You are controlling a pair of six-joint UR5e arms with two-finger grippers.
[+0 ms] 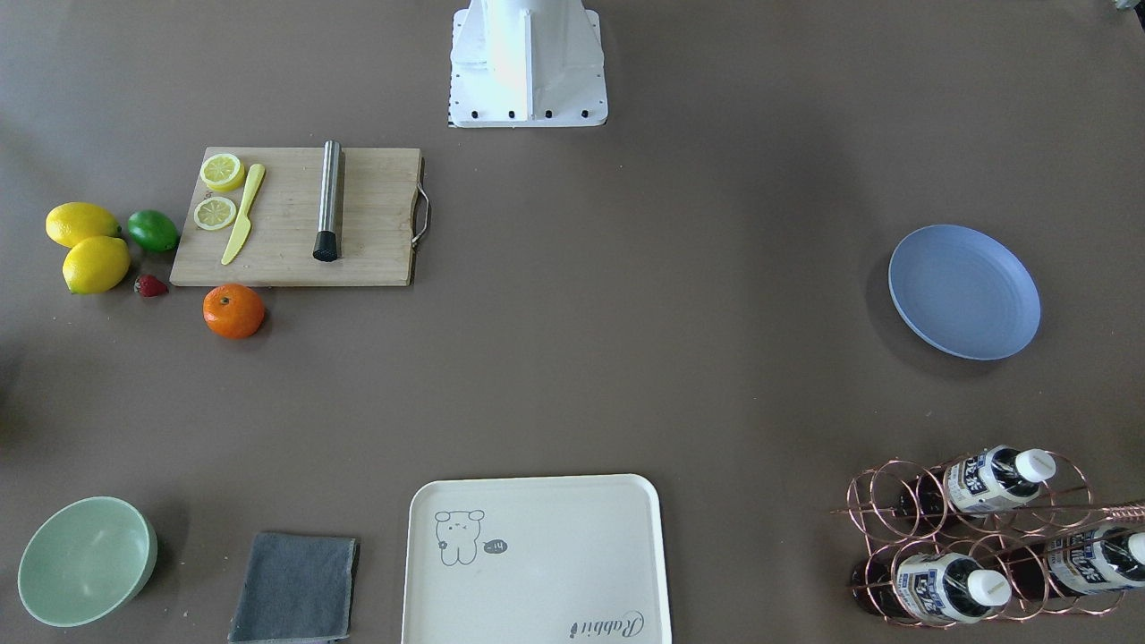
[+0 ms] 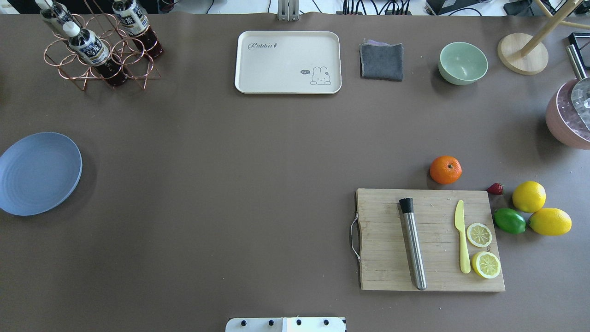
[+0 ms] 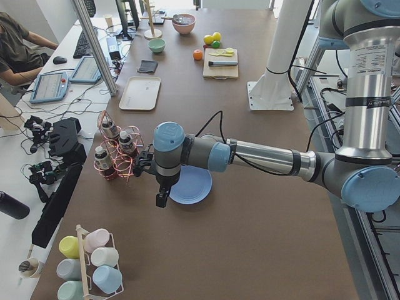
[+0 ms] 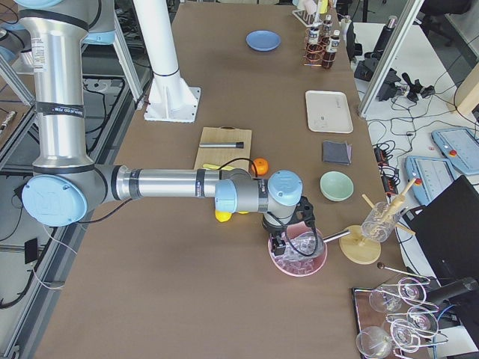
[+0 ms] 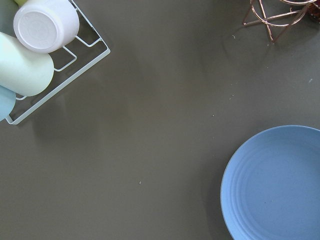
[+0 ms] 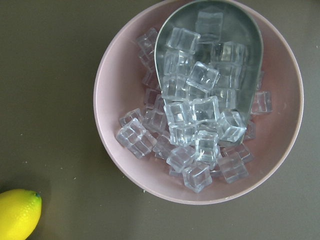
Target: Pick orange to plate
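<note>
While the orange (image 2: pixel 445 169) lies far from the plate (image 2: pixel 39 173), the left fingers (image 3: pixel 160 199) and right fingers (image 4: pixel 278 241) cannot be judged open or closed.

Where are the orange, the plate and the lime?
orange (image 2: pixel 445 169), overhead exterior view, middle of its peel.
plate (image 2: pixel 39 173), overhead exterior view, bare centre of its face.
lime (image 2: pixel 509 221), overhead exterior view, middle of its green skin.

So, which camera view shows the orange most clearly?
The overhead exterior view: the orange lies large and unobstructed, beyond the cutting board. The front-facing view is nearly as good. Exterior left shows it tiny; exterior right shows it small, beside the right arm. Neither wrist view shows it.
</note>
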